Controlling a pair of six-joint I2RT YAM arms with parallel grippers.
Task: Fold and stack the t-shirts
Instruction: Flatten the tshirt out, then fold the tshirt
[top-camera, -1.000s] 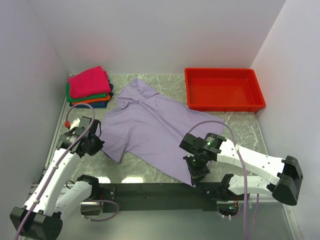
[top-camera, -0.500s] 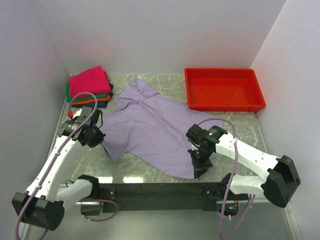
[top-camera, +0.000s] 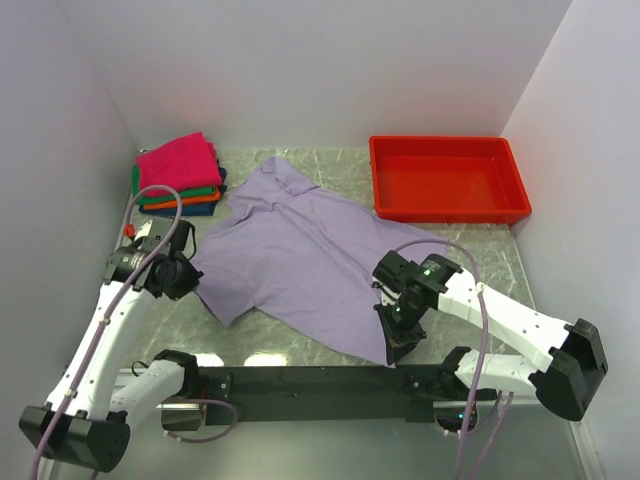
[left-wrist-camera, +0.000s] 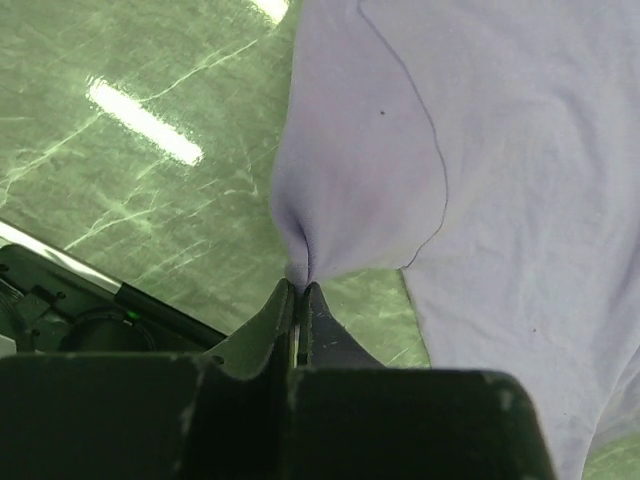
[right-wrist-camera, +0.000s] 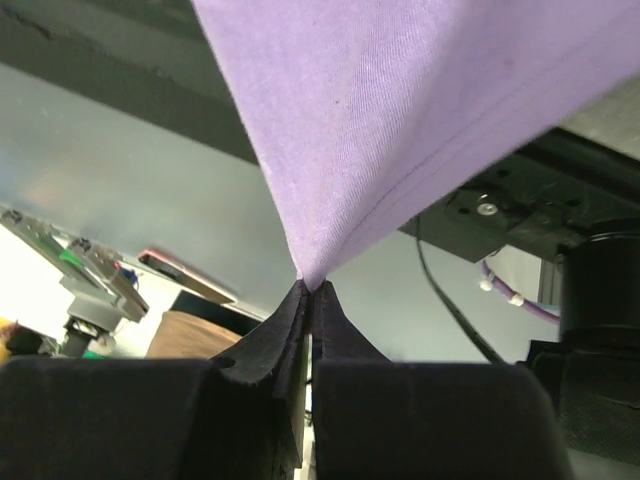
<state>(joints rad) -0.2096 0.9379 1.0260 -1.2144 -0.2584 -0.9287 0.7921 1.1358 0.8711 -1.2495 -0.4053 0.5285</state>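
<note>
A: Lavender t-shirt: where is it lying?
B: It's lying spread across frame centre on the table. The folded t-shirts are sitting stacked, upper left.
A: Fingers?
B: Left gripper is pinching the shirt's left edge, fingers pressed together on cloth. Right gripper is pinching a hem corner, lower centre.

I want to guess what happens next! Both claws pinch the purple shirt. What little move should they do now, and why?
Probably lift both edges slightly and pull gently apart: the left gripper and right gripper are each shut on the lavender t-shirt, which lies crooked and rumpled.
</note>
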